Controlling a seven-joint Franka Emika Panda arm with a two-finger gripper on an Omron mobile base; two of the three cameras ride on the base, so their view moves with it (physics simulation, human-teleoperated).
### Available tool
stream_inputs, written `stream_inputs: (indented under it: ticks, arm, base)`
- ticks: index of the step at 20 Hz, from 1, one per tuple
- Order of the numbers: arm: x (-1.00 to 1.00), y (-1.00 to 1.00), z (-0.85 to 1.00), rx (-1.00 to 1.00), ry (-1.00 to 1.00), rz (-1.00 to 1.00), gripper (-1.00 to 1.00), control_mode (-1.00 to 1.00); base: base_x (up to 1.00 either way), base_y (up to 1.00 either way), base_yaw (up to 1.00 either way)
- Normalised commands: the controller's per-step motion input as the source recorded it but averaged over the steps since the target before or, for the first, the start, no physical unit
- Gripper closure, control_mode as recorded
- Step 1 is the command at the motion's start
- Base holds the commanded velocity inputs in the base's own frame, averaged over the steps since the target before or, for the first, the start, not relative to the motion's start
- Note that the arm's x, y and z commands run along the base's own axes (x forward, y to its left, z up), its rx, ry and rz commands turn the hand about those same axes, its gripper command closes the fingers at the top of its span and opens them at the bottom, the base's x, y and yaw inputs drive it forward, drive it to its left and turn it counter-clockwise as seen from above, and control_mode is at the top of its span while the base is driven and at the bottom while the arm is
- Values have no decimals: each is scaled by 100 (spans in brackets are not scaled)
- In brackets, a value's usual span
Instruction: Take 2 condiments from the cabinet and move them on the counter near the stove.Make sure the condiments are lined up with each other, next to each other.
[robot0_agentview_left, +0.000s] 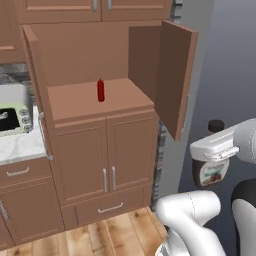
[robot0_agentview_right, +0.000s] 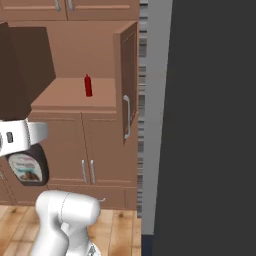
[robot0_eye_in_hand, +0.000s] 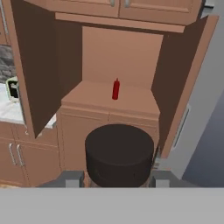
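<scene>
While the pincer (robot0_eye_in_hand: 117, 177) is clamped on the squat dark brown bottle (robot0_agentview_left: 212, 171), that bottle hangs in the air in front of the cabinet (robot0_agentview_left: 125, 150), well apart from the shelf, its black cap (robot0_eye_in_hand: 119, 153) filling the lower middle of the hand view between the two dark finger tips. From the left base view its pale label faces the camera below the white hand, and from the right base view the same bottle (robot0_agentview_right: 29, 169) shows low at the left, upright under the wrist. The slim red squeeze bottle (robot0_agentview_left: 100, 90) stands upright alone on the wooden shelf (robot0_agentview_left: 80, 105) inside the open compartment, roughly at the middle of the shelf and clear of the back wall. Both raised-panel doors are swung wide, the right door (robot0_agentview_left: 175, 75) reaching out toward the robot, its silver bar handle (robot0_agentview_right: 125, 117) seen from the right base view. Below the shelf sit two closed lower doors and a drawer. To the left, a white marble counter (robot0_agentview_left: 17, 147) carries a greenish-white toaster oven (robot0_agentview_left: 14, 115). Pale wood flooring (robot0_agentview_left: 115, 235) lies beneath.
</scene>
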Motion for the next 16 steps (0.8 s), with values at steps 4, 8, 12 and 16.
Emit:
stream_inputs:
  ticks: [4, 8, 12, 16]
  arm:
    - [0, 0, 0, 0, 0, 0, 100, 100]
    - [0, 0, 0, 0, 0, 0, 100, 100]
    - [0, 0, 0, 0, 0, 0, 100, 100]
    - [0, 0, 0, 0, 0, 0, 100, 100]
  base:
    - [-67, 49, -35]
    - [-53, 76, -13]
    - [-33, 83, 32]
    - [-3, 73, 48]
